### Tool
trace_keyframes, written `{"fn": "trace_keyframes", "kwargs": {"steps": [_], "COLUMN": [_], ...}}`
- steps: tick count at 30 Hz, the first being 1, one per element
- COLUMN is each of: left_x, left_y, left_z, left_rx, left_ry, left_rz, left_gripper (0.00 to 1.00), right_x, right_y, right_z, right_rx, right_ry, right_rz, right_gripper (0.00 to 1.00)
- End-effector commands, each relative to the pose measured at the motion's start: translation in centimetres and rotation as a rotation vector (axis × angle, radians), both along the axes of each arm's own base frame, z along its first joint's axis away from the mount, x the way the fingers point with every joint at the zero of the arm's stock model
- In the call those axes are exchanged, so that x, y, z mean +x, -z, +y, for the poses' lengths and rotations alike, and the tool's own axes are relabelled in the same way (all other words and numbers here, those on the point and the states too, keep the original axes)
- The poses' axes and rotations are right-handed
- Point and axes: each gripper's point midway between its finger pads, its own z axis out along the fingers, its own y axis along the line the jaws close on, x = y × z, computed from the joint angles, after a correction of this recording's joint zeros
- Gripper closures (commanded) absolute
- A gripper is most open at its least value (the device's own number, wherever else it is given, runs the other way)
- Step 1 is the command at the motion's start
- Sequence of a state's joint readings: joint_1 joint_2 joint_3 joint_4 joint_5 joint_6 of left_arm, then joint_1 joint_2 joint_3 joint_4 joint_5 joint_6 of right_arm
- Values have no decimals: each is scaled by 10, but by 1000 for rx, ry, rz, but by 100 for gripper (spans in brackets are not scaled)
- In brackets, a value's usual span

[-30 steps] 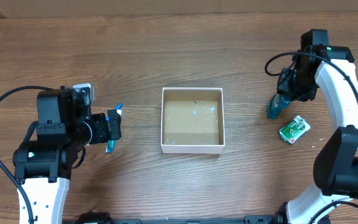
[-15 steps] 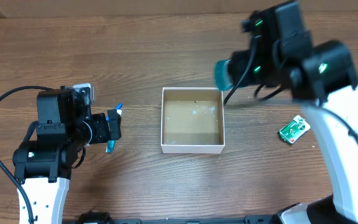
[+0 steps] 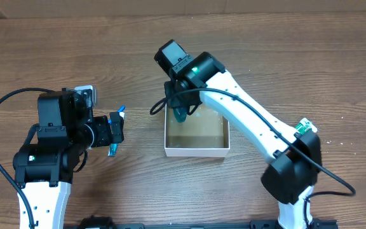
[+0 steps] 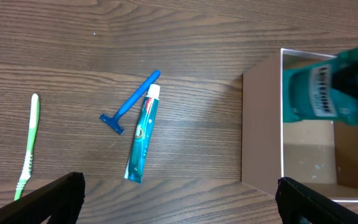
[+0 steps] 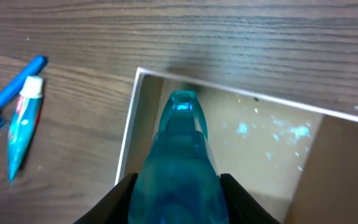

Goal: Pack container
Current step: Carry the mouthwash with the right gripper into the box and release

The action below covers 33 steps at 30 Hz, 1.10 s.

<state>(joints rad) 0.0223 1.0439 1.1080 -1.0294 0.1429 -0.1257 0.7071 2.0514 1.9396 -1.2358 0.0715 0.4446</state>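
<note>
Overhead: stretched in from the lower right, clamping a teal bottle (image 3: 182,117) in the right gripper (image 3: 181,112) over the upper left corner of the container (image 3: 196,151) at frame centre. Nothing else inside. Looks like the first item going in, not yet let go. A green packet (image 3: 305,126) out on the table (image 3: 265,51) at right.

Left wrist: hanging with the left gripper (image 4: 179,186) spread wide, grasping nothing. At left, well outside the container: toothbrush (image 4: 28,149), razor (image 4: 132,101), toothpaste tube (image 4: 142,140). Probably all left to pack.

Right wrist: looking down along the bottle into that corner. Cannot tell whether touching the brown floor. Most of the packing ahead.
</note>
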Motion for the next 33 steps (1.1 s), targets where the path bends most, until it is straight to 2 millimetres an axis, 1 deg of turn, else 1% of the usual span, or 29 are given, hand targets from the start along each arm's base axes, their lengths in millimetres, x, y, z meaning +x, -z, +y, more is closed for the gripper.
{"fn": "trace_keyframes", "kwargs": {"steps": [1,2,3,4,5,6,7,8,9,11,12,13,14,15,16,18,19,20,21,22,24,25,26,28,29,30,31,33], "left_x": [4,4,4,4,4,4,4,4,4,4,4,4,4,4,3,2,2,1,1,1,1,2,2,1,1,1,1,1], "left_y": [-9,-9,-9,-9,-9,-9,-9,-9,-9,-9,-9,-9,-9,-9,-9,-8,-8,-7,-7,-7,-7,-7,-7,-7,-7,-7,-7,-7], "left_z": [2,2,2,2,2,2,2,2,2,2,2,2,2,2,2,2,2,2,2,1,2,2,2,1,2,2,2,2], "left_rx": [-11,-11,-11,-11,-11,-11,-11,-11,-11,-11,-11,-11,-11,-11,-11,-11,-11,-11,-11,-11,-11,-11,-11,-11,-11,-11,-11,-11], "left_ry": [-13,-13,-14,-13,-13,-13,-13,-13,-14,-13,-13,-13,-13,-13,-14,-14,-13,-14,-14,-13,-14,-14,-14,-14,-14,-14,-14,-14], "left_rz": [-22,-21,-21,-21,-21,-22,-22,-21,-21,-21,-21,-21,-21,-21,-20,-14,-12,-11,-10,-10,-11,-11,-11,-11,-11,-11,-10,-10], "left_gripper": [0,0,0,0,0,0,0,0,0,0,0,0,0,0,0,0,0,0,0,0,0,0,0,0,0,0,0,0], "right_x": [12,17,19,19,19,18,17,16,16,22,25,24,24,23,21,16,14,11,5,0,-10,-15,-18,-23,-25,-27,-30,-41], "right_y": [16,23,25,26,26,26,26,23,14,-16,-50,-77,-109,-147,-178,-216,-232,-234,-228,-218,-192,-172,-153,-99,-78,-46,-24,26], "right_z": [6,10,12,12,12,10,9,8,6,-2,-8,-13,-22,-37,-58,-104,-149,-190,-233,-264,-309,-329,-341,-361,-367,-374,-377,-382], "right_rx": [-7,-1,3,1,-1,-6,-11,-11,-10,-25,-11,14,48,87,112,143,145,122,81,46,-2,-9,-4,-5,-8,-10,-4,13], "right_ry": [15,15,14,13,3,4,4,4,7,26,37,48,67,100,143,244,364,471,587,662,769,829,866,942,977,1001,1014,1046], "right_rz": [-14,-21,-25,-24,-26,-19,-15,-16,-34,-112,-180,-230,-288,-367,-434,-505,-525,-514,-473,-424,-318,-250,-194,-76,-42,-4,20,72], "right_gripper": [96,95,91,73,47,36,32,25,21,17,14,9,0,0,0,0,0,0,0,0,0,0,0,0,0,0,0,0]}}
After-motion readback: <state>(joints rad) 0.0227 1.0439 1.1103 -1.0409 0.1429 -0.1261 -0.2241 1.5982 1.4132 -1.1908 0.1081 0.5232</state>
